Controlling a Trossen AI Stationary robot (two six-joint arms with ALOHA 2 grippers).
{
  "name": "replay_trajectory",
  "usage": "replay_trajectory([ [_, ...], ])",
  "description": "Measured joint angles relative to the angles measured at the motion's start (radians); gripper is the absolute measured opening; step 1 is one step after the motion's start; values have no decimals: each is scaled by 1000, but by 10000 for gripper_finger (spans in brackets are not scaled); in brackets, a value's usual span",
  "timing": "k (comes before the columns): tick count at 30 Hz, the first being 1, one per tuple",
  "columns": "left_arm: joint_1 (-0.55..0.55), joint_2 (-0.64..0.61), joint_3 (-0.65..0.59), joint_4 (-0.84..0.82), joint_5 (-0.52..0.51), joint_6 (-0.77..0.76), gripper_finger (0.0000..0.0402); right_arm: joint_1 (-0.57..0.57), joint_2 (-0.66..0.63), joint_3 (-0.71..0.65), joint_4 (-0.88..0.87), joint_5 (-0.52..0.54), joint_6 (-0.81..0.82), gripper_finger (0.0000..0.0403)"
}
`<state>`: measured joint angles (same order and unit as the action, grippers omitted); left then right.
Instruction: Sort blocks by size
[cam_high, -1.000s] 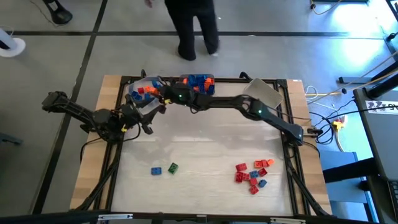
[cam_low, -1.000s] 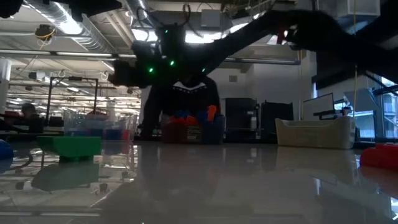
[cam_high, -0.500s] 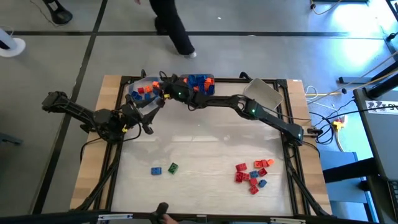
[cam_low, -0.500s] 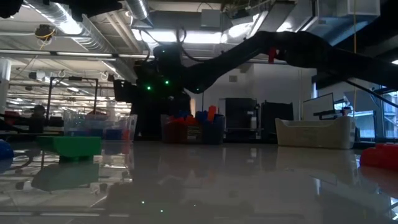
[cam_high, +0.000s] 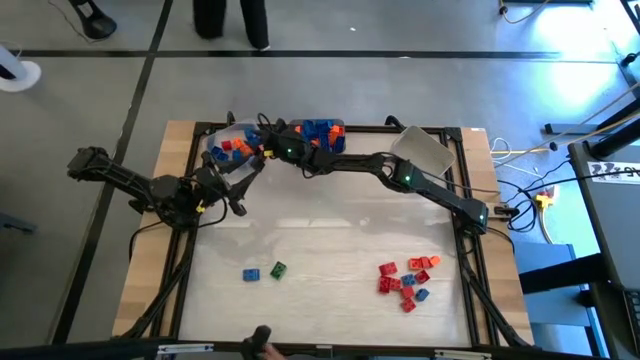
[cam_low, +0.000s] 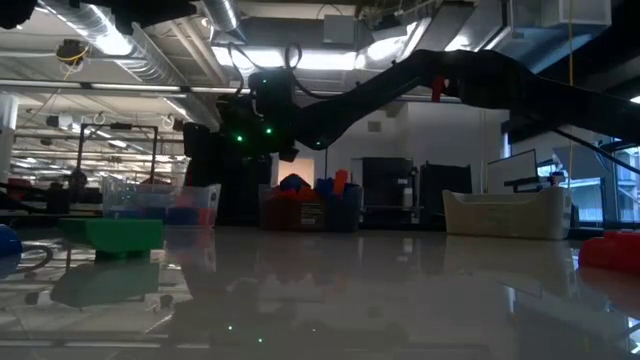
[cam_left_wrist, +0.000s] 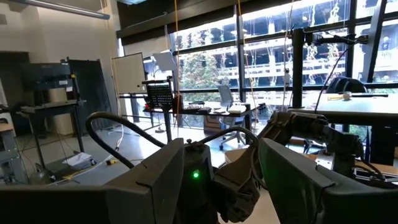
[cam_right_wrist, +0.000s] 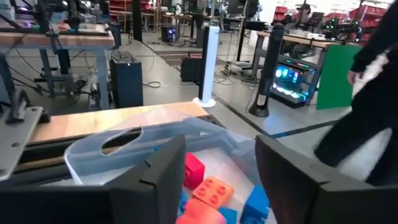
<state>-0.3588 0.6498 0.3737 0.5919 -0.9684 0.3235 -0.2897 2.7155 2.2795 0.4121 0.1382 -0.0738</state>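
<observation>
My right gripper reaches across to the table's far left corner and stands open just above a clear bin. Red, orange and blue blocks lie in that bin below the fingers; nothing is between them. A mixed pile of red, orange and blue blocks lies on the table near right. A blue block and a green block lie near left. My left gripper waits at the left, raised and open.
A second bin holding blue and orange blocks stands next to the clear bin at the far edge. A pale grey bin stands far right. A raised black frame edges the table. A person walks beyond the far edge.
My right gripper has gone along the far edge toward the table's left and a little down, ending over the clear bin, and is still opening. The person beyond the far edge has walked toward the left.
</observation>
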Motion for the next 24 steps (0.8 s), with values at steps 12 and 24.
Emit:
replay_trajectory([
  [12, -20, 0, 0, -14, 0, 1, 196, 62, -228, 0, -421, 58, -174, 206],
  [24, -55, -1, 0, -37, 109, -52, 196, 141, -546, 1, -1207, 291, -176, 153],
])
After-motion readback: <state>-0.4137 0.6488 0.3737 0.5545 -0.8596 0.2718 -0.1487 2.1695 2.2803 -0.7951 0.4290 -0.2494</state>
